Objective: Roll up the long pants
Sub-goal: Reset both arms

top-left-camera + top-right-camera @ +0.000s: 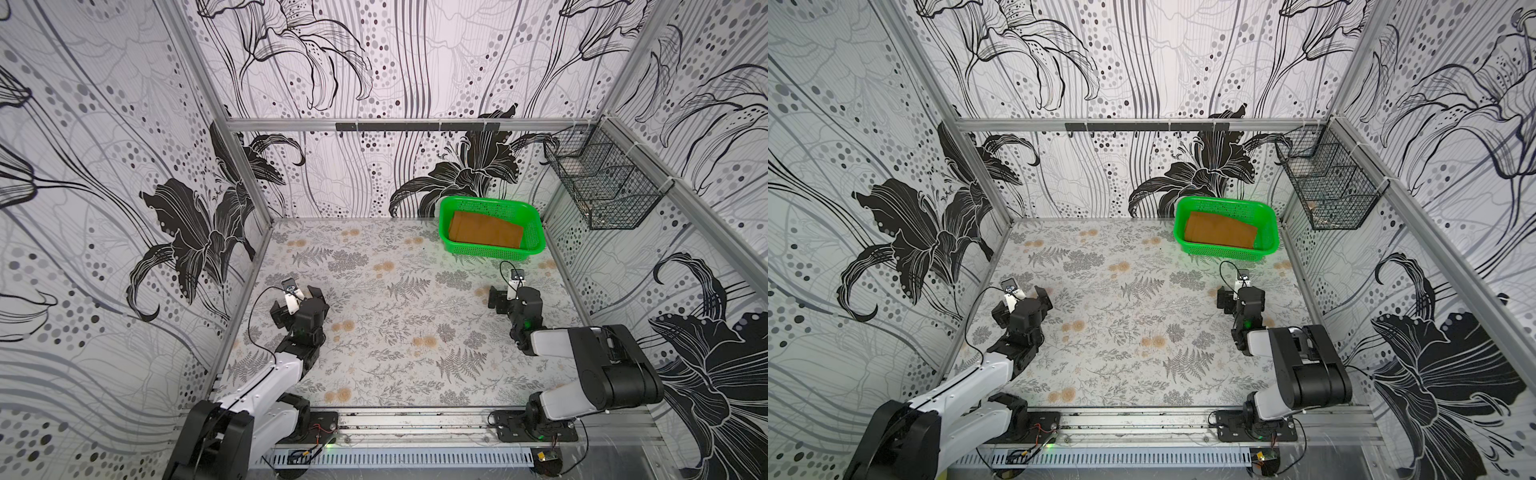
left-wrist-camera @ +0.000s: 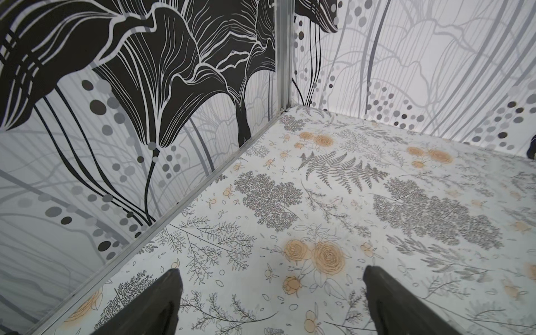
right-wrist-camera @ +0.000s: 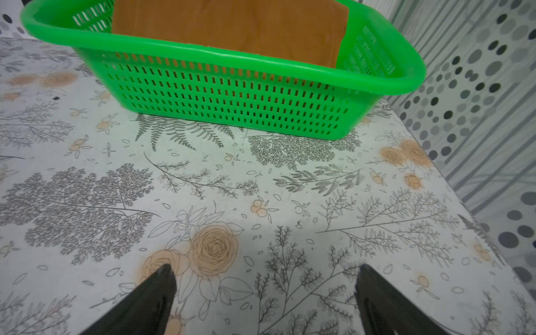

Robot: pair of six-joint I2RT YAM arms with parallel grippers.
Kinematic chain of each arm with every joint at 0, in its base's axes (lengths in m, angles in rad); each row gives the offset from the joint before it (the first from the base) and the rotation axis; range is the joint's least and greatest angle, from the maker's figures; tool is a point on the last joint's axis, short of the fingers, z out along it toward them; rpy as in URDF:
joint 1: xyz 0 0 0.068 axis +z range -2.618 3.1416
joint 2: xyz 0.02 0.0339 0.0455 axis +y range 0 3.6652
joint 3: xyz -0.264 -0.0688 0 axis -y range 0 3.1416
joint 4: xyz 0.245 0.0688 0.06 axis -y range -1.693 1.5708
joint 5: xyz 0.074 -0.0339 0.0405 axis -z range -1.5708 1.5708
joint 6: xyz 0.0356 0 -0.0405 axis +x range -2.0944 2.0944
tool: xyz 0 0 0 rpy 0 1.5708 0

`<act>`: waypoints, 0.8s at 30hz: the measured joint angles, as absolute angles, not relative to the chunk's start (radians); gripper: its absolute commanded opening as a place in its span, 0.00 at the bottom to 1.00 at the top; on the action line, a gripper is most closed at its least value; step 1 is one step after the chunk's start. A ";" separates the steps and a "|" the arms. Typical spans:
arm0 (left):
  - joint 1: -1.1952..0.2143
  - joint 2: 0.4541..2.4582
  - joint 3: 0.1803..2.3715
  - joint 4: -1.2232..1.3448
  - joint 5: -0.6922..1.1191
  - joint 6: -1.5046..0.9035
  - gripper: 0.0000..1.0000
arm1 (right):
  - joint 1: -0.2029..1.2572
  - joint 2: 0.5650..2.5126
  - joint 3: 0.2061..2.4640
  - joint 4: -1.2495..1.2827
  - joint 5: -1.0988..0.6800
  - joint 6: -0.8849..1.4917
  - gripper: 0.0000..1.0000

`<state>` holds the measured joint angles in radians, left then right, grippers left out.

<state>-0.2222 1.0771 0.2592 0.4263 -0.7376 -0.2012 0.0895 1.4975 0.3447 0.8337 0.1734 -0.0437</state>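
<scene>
In both top views the long pants [image 1: 486, 230] [image 1: 1221, 230] lie folded flat inside the green basket [image 1: 492, 252] [image 1: 1225, 254] at the far right corner of the tabletop [image 1: 395, 332], well apart from both arms. In the left wrist view, the left gripper [image 2: 269, 278] has its jaws spread wide, holding nothing, over the flowered tabletop. In the right wrist view, the right gripper [image 3: 265, 269] is equally wide and empty, facing the basket.

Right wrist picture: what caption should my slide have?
Open right gripper faces the green basket holding the folded long pants.
</scene>
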 measured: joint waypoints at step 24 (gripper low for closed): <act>0.047 1.534 0.337 0.962 -0.215 -0.094 1.00 | 0.072 1.498 0.345 0.861 0.071 -0.047 1.00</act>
